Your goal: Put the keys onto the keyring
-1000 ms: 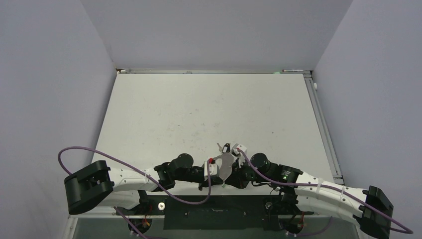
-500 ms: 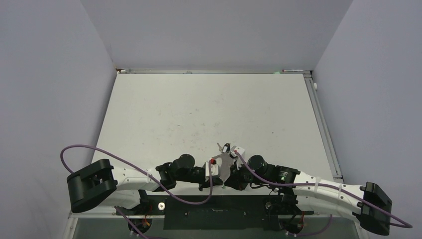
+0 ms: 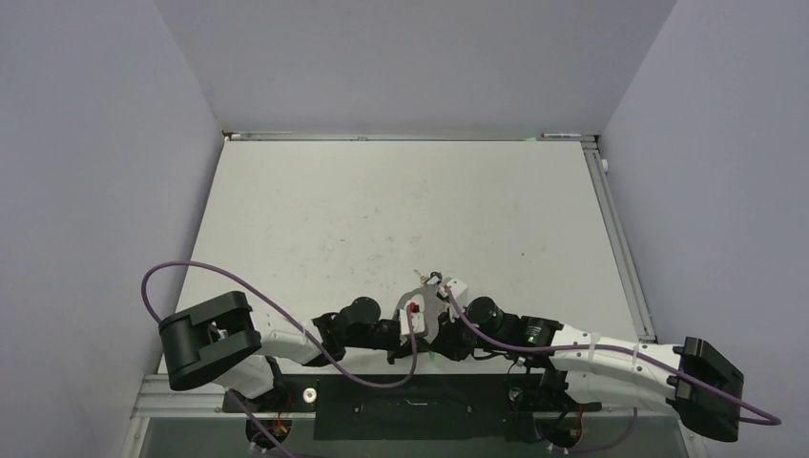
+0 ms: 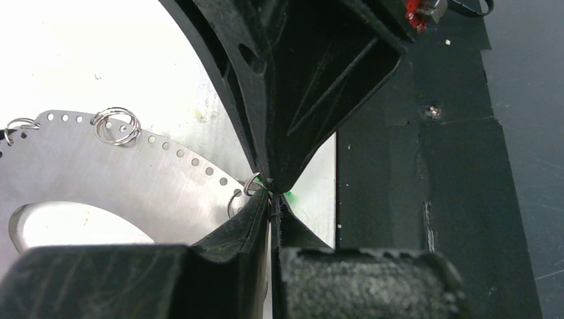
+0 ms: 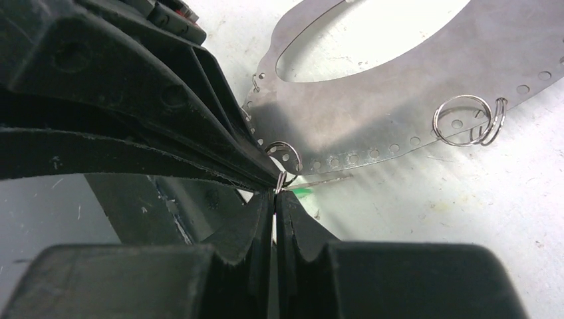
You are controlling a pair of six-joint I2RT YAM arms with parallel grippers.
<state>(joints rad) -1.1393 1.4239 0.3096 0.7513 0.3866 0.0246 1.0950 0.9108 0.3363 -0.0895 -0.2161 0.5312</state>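
Observation:
The keyring shows as a flat silver metal loop (image 4: 100, 173) with an oval cut-out and a row of small holes; it also shows in the right wrist view (image 5: 399, 86) and in the top view (image 3: 426, 310). My two grippers meet tip to tip at its edge. My right gripper (image 5: 276, 194) is shut on a small split ring (image 5: 280, 181). My left gripper (image 4: 271, 199) is shut at the green head of a key (image 5: 302, 191), whose silver blade points away. Dark-headed keys (image 3: 434, 280) hang at the loop's far end.
More split rings sit in the loop's holes (image 4: 117, 126) (image 5: 465, 119). A black strip (image 4: 412, 166) runs along the table's near edge, right under the grippers. Purple cables (image 3: 191, 277) arc over both arms. Grey walls close in the white table (image 3: 401, 210).
The left arm's elbow has swung right and away from the near edge. The grippers and the metal loop have sunk slightly towards the table. Both grippers stay shut.

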